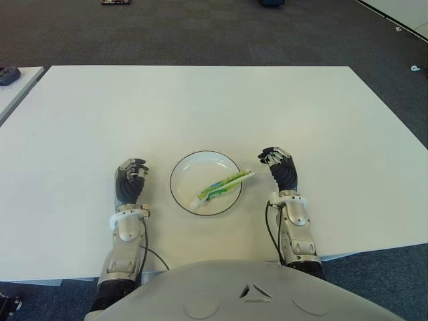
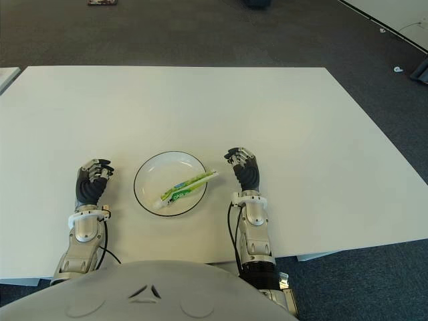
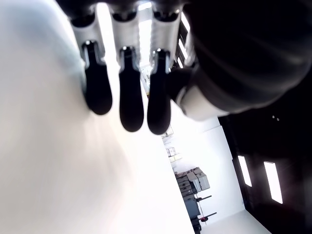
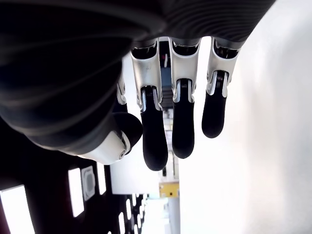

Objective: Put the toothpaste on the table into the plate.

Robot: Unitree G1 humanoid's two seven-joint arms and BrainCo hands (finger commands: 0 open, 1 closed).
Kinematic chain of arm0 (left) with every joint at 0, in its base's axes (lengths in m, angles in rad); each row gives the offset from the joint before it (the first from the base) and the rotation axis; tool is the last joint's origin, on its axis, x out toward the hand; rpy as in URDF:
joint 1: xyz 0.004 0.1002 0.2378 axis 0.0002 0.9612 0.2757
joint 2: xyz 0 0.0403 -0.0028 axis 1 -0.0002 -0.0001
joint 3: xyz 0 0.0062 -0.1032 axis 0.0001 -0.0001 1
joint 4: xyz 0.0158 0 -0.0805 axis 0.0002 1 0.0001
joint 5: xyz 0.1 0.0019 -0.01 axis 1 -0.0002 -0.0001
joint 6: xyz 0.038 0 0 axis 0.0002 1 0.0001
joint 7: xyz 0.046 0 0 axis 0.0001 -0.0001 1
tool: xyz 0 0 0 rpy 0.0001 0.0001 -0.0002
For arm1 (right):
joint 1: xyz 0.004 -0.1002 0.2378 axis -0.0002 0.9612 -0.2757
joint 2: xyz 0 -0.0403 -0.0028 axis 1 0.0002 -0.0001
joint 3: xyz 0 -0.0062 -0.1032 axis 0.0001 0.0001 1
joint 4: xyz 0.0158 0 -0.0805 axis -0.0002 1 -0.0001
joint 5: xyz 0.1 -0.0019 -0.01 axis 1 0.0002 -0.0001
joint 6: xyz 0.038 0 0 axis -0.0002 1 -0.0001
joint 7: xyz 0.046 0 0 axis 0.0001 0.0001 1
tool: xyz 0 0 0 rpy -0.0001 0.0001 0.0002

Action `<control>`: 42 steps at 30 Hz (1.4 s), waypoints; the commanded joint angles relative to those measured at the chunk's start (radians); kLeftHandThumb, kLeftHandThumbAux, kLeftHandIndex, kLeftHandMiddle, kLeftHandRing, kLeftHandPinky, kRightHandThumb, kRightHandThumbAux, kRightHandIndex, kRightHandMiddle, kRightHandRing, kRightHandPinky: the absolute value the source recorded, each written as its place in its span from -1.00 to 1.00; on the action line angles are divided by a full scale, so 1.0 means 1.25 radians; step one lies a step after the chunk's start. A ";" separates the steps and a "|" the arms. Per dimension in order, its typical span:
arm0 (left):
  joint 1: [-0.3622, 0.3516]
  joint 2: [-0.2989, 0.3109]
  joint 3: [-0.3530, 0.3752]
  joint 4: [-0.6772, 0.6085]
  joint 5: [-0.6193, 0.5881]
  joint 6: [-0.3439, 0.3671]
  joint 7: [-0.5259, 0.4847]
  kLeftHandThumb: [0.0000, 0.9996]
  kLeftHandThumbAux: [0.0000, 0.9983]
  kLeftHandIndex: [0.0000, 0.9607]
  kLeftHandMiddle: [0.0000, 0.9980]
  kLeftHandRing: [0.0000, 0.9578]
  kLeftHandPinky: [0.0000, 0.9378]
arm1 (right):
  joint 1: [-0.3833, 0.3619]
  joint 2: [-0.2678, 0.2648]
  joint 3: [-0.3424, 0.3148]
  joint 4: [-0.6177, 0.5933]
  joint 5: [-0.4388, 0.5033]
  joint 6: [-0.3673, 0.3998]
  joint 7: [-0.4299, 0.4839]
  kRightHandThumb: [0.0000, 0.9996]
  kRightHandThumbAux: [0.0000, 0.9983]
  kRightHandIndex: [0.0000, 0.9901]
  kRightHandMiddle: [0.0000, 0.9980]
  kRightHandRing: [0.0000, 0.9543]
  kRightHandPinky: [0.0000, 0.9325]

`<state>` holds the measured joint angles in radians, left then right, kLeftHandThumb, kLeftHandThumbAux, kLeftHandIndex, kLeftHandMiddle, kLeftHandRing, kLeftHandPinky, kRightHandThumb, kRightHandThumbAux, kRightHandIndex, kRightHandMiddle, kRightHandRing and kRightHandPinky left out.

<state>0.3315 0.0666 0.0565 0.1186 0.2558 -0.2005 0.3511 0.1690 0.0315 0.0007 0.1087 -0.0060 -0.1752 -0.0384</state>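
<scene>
A white table [image 1: 200, 107] stands on dark grey carpet [image 1: 200, 33]. Near its front edge, the toothpaste [image 1: 221, 187] lies inside the plate [image 1: 179, 175]. The left hand [image 1: 130, 179] and right hand [image 1: 279, 166] flank the plate, fingers loosely curled, holding nothing.

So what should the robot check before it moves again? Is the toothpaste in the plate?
1. Toothpaste in the plate: ok, though its tail end pokes over the rim on the robot's right.
2. Right hand holds nothing: ok, fingers relaxed, just right of the plate.
3. Left hand holds nothing: ok, it shows left of the plate.
4. Plate sits flat on the table: ok.
5. Right hand clear of the tube's tip: cannot tell for sure, they look close but apart.
</scene>
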 commanded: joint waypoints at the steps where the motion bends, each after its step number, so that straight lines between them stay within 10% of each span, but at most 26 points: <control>1: 0.009 -0.001 -0.009 0.000 0.005 0.011 -0.015 0.41 0.44 -0.11 0.05 0.11 0.07 | 0.004 -0.001 0.004 -0.004 -0.010 0.017 -0.004 0.41 0.46 -0.13 0.04 0.11 0.15; 42: 0.037 0.049 -0.047 -0.063 0.061 0.054 -0.081 0.41 0.44 -0.11 0.07 0.11 0.08 | 0.017 -0.010 -0.005 -0.039 -0.010 0.031 -0.019 0.42 0.46 -0.12 0.08 0.10 0.12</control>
<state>0.3718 0.1216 0.0148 0.0400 0.3179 -0.1535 0.2733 0.1879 0.0217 -0.0023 0.0662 -0.0152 -0.1533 -0.0627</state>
